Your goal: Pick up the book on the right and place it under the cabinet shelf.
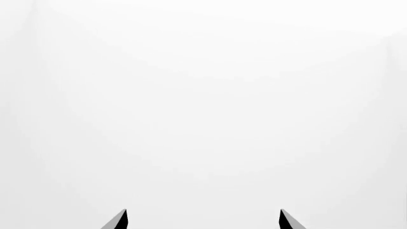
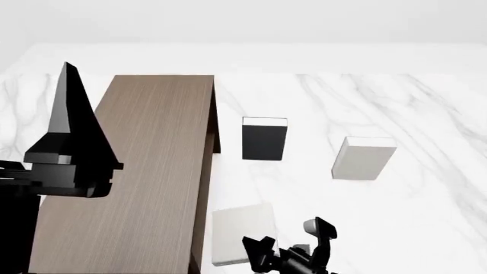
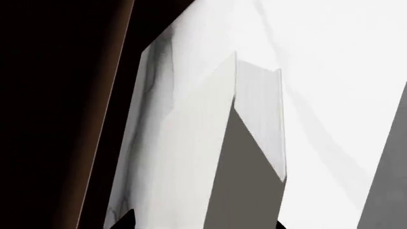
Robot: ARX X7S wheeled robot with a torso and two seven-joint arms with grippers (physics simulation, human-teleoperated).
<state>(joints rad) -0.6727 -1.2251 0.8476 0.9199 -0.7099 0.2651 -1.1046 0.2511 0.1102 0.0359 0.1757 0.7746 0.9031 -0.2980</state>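
The cabinet shelf looks like matt brown wood with fine straight grain. The table is smooth white marble, grey-veined. The book has plain matt covers.

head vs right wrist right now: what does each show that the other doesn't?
Head only: the black book with white top, the thicker pale grey boxy book, the raised left gripper, the right gripper with its fingers apart, and the tall dark brown wood-grain cabinet's top. Right wrist only: a close look at the thin pale grey-white book's page edge. Both: that book, the cabinet beside it, and the white marble table.
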